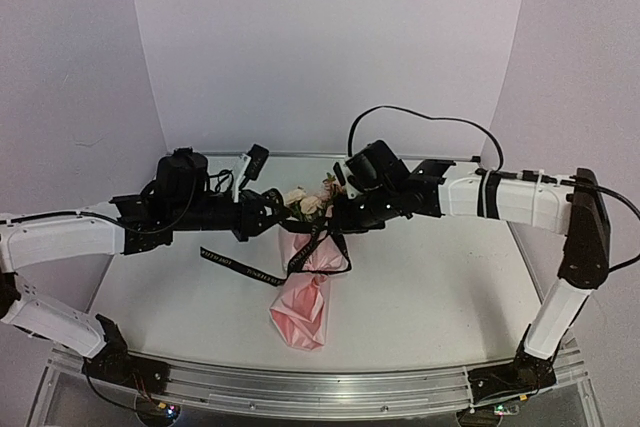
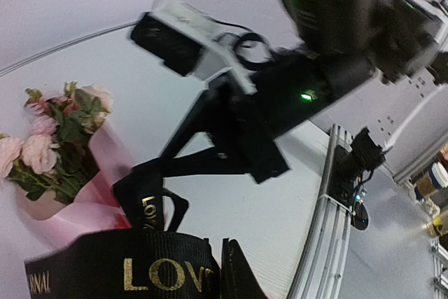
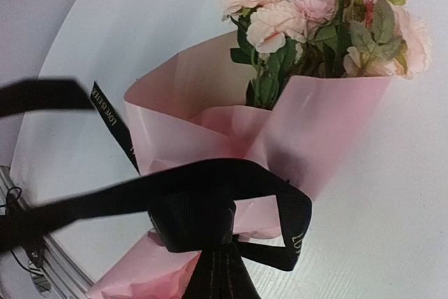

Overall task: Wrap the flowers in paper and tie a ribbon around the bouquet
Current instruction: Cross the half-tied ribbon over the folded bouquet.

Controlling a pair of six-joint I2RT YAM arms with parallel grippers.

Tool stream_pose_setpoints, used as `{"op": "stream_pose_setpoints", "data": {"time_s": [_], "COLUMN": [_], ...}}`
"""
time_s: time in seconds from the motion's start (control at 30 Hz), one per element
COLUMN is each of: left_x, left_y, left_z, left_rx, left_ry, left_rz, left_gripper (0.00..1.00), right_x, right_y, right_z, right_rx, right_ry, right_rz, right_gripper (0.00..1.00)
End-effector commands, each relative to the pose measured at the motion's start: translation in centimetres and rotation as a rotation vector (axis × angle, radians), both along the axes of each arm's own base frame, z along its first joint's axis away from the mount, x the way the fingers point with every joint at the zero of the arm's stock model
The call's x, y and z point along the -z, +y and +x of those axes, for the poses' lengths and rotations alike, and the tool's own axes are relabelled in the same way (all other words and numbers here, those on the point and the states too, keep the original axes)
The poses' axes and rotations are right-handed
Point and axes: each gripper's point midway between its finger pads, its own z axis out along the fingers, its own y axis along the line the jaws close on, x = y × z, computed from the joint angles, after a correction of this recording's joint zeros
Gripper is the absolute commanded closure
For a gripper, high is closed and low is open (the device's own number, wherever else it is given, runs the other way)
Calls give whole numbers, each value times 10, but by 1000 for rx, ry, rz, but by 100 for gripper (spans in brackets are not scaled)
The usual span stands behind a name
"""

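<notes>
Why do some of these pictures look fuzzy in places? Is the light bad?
Top view: soft, even light, no harsh glare on the table. Left wrist view: the right arm is smeared, yet the lettering on the ribbon up close reads clearly. Right wrist view: flowers and paper crisp, the ribbon strand at left blurred.

Got a cone-shaped bouquet lying flat on the counter, blooms toward the far side, narrow tail toward the near edge. Can see pale pink and cream flowers with green leaves poking out of light pink paper, folded across itself in front. Cinched round the waist with black ribbon, pale lettering on it, one loop sticking out, one tail trailing left along the counter.
</notes>
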Motion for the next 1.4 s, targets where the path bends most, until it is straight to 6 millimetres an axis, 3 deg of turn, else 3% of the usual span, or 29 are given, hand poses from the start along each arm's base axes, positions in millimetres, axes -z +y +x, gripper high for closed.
{"op": "stream_pose_setpoints", "data": {"time_s": [0.0, 0.1, 0.23, 0.3, 0.43, 0.8, 0.93, 1.17, 1.3, 1.37], "left_x": [1, 3, 33, 52, 72, 76, 69, -3, -12, -18], "left_y": [-10, -27, -69, -88, -118, -181, -185, -151, -139, -127], "left_z": [-40, -66, -97, -105, -113, -134, -128, -95, -89, -71], "left_rx": [138, 250, 412, 464, 541, 652, 603, 424, 397, 300], "left_ry": [-184, -274, -335, -326, -301, -225, -215, -161, -134, -103], "left_rz": [66, 90, 268, 353, 420, 367, 338, 87, 59, 34], "left_gripper": [90, 86, 86, 86, 82, 57, 42, 16, 15, 17], "right_x": [13, 10, 12, 12, 15, 25, 25, 24, 24, 22], "right_y": [7, 22, 32, 32, 29, 29, 30, 31, 33, 33], "right_z": [3, 6, 10, 14, 18, 21, 21, 20, 22, 22], "right_rx": [-49, -100, -131, -131, -125, -122, -125, -135, -136, -137], "right_ry": [95, 141, 180, 188, 201, 218, 223, 220, 215, 214], "right_rz": [14, 81, 124, 134, 140, 129, 132, 136, 137, 139], "right_gripper": [100, 100, 100, 100, 100, 100, 100, 100, 100, 100]}}
